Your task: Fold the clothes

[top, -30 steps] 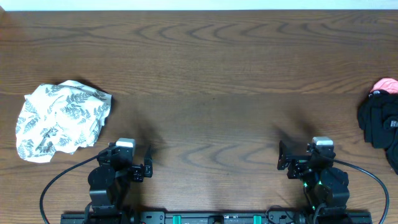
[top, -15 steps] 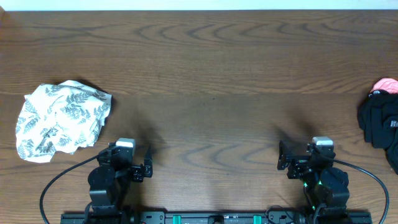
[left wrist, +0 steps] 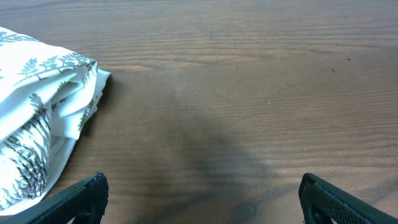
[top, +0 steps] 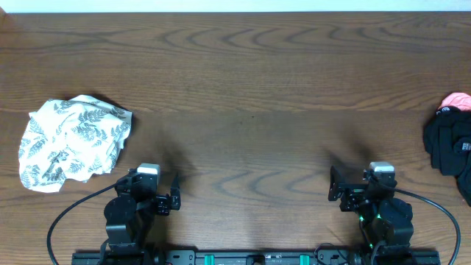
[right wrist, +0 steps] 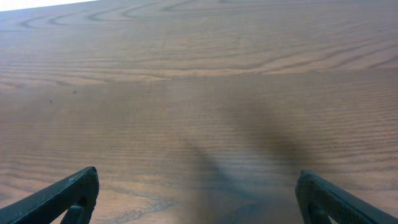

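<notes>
Dark brown wood-grain laminate covers the worktop (top: 250, 81); you will see long wavy grain lines running side to side and a smooth, slightly glossy finish.

Locate the leaf-print cloth (top: 72, 141) at the left edge of the worktop. It is a thin white fabric with a grey fern pattern, bunched into a rounded, crumpled heap with several loose folds along its right side.

Locate the black garment (top: 449, 151) at the far right edge, partly cut off by the frame. It lies in a dark, lumpy pile, and a piece of pink fabric (top: 456, 99) shows at its upper rim, touching it. The two piles are well apart.

Check the left pincer (left wrist: 202, 186). Its matte black fingers (left wrist: 81, 198) sit at opposite lower corners of the left wrist view, spread wide and released, with bare wood between them. The leaf-print cloth lies ahead and to its left, not touching it.

Check the right pincer (right wrist: 198, 175). It is likewise spread wide and released above bare wood. Both arms sit folded at the near edge of the worktop.
</notes>
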`<state>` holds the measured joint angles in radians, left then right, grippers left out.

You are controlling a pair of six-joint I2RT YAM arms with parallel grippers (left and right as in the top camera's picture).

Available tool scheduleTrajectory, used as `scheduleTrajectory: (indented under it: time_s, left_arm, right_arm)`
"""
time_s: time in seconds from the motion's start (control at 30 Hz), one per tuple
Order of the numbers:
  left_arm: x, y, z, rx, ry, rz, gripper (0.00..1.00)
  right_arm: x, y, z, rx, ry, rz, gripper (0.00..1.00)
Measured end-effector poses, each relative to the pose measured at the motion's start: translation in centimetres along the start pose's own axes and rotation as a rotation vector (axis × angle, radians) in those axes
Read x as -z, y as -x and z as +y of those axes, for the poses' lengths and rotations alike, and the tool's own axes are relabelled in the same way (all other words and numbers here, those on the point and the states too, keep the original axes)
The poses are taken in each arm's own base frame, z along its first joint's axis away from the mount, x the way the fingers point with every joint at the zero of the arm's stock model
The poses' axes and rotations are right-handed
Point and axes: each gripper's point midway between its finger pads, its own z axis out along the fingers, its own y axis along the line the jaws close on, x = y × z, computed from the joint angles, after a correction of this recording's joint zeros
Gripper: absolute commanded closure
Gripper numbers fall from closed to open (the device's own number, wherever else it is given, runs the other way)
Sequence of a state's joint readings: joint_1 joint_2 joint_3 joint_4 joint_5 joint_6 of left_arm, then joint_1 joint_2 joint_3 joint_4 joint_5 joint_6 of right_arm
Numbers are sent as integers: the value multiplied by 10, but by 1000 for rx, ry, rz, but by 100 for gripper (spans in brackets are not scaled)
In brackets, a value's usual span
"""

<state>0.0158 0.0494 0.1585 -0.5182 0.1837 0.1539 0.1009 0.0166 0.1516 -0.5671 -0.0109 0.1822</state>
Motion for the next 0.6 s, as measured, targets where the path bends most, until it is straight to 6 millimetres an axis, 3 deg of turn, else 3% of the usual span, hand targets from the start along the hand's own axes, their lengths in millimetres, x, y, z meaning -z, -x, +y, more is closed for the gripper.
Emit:
scheduleTrajectory:
  time_s: [0.2, 0.4, 0.6]
  left_arm:
    - [0, 0, 0, 0, 0, 0, 2]
    - [0, 0, 0, 0, 0, 0, 2]
    - [0, 0, 0, 0, 0, 0, 2]
  right_arm:
    - [1, 3, 20, -163, 117, 5, 1]
    - [5, 23, 37, -372, 220, -47, 1]
    - [12, 47, 55, -391, 332, -105, 1]
